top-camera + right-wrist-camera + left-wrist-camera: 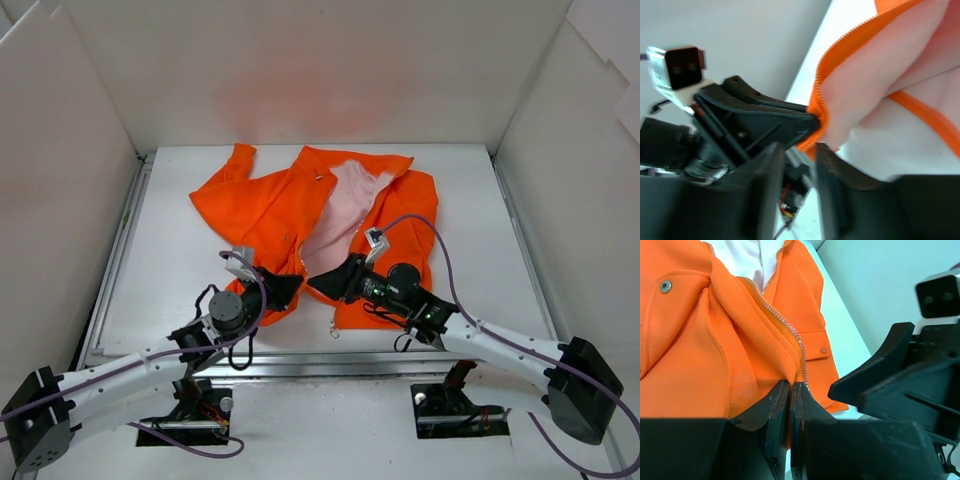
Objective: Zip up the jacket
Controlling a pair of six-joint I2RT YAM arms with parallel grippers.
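Observation:
The orange jacket (pixel 268 205) lies spread on the white table (pixel 180 270), front open with pale pink lining (pixel 342 212) showing. My left gripper (pixel 288 290) is shut on the lower hem of one front panel, right beside the bottom of the white zipper (pixel 785 322); in the left wrist view the left gripper (pixel 790 386) pinches orange fabric. My right gripper (pixel 320 283) faces it, tips almost touching. In the right wrist view the right gripper (pixel 799 150) is open, with the hem corner of the jacket (pixel 816 131) just above its tips. That flap's lining (pixel 880 80) faces the camera.
White walls (pixel 70 150) enclose the table on three sides. A metal rail (pixel 300 352) runs along the front edge. Purple cables (pixel 440 240) loop over both arms. A small white zipper end (pixel 333 330) hangs near the jacket's lower edge.

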